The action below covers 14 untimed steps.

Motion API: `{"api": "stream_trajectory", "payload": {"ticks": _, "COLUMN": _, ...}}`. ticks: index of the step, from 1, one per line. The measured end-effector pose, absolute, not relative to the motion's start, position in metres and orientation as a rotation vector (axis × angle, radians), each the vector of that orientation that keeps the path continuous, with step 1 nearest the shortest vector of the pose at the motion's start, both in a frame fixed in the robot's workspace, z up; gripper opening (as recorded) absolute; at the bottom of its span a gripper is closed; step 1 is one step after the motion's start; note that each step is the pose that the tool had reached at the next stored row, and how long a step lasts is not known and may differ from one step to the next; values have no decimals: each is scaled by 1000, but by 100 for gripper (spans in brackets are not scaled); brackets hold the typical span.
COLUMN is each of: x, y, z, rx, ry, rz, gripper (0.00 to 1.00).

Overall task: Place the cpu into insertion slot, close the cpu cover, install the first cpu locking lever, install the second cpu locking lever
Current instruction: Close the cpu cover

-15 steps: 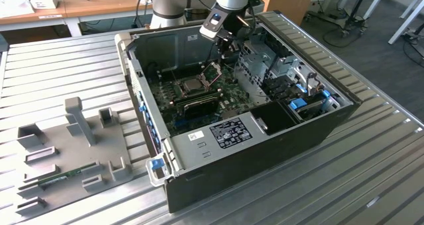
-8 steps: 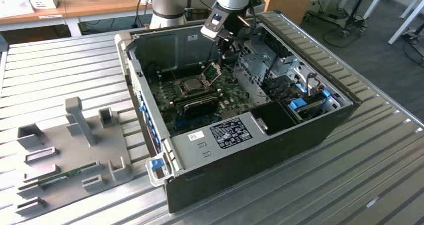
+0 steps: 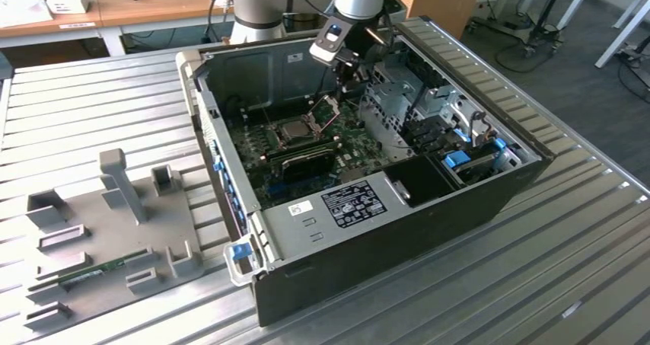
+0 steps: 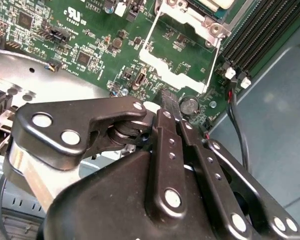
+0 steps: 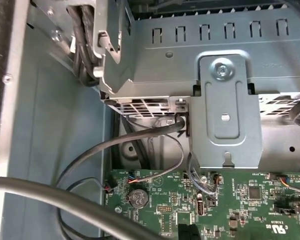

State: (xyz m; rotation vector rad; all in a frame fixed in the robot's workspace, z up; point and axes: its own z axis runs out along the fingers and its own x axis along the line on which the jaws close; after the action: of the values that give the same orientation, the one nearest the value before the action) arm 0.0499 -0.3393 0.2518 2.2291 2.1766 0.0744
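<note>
Gripper (image 4: 170,100): fingers pressed together, tip poised just over the green board (image 4: 90,45), beside the free edge of the open cover (image 4: 175,76).
Chip (image 3: 294,132): seated in the socket (image 3: 276,138), mid-board.
Cover: tilted up off the socket, board visible through its window.

The ribbed metal table (image 3: 549,284) carries an open computer case (image 3: 406,261) at the centre of the frame and a grey fixture plate (image 3: 91,246) at lower left.

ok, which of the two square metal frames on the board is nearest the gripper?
The cpu cover: the windowed frame swung open, green board showing through it, its edge just beyond the gripper. The insertion slot lies past it.
</note>
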Motion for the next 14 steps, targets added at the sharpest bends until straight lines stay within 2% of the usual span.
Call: {"api": "stream_trajectory", "payload": {"ticks": 14, "x": 47, "y": -339, "z": 245, "rx": 2229, "ry": 2176, "rz": 74, "gripper": 11}}
